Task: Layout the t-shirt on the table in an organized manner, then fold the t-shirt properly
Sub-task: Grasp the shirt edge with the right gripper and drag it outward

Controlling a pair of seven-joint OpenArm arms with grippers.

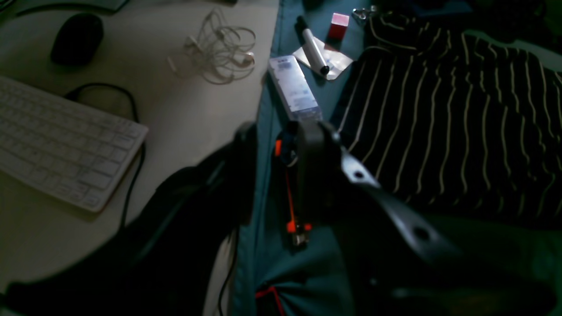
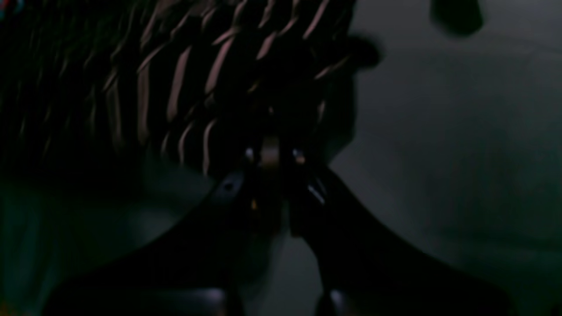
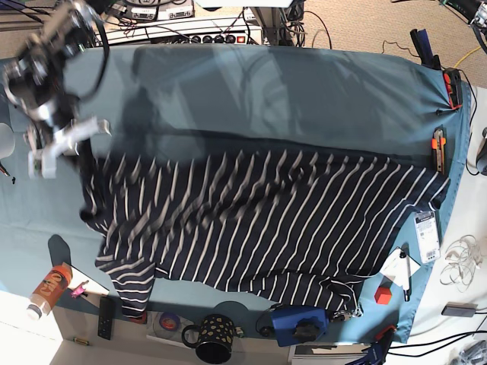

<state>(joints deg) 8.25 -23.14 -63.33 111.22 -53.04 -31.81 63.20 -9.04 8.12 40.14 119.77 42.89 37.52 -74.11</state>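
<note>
The dark t-shirt with thin white stripes lies spread across the middle of the teal table, its length running left to right. My right gripper is at the shirt's left edge. In the right wrist view the fingers meet on striped fabric, so my right gripper is shut on the t-shirt. My left gripper is open and empty over the table's edge, just right of the t-shirt. The left gripper is out of the base view.
By the left gripper lie an orange cutter, a white packet, a marker and a red cube. On the white desk beside it are a keyboard, a mouse and earphones. A mug, a blue device and an orange tube line the front edge.
</note>
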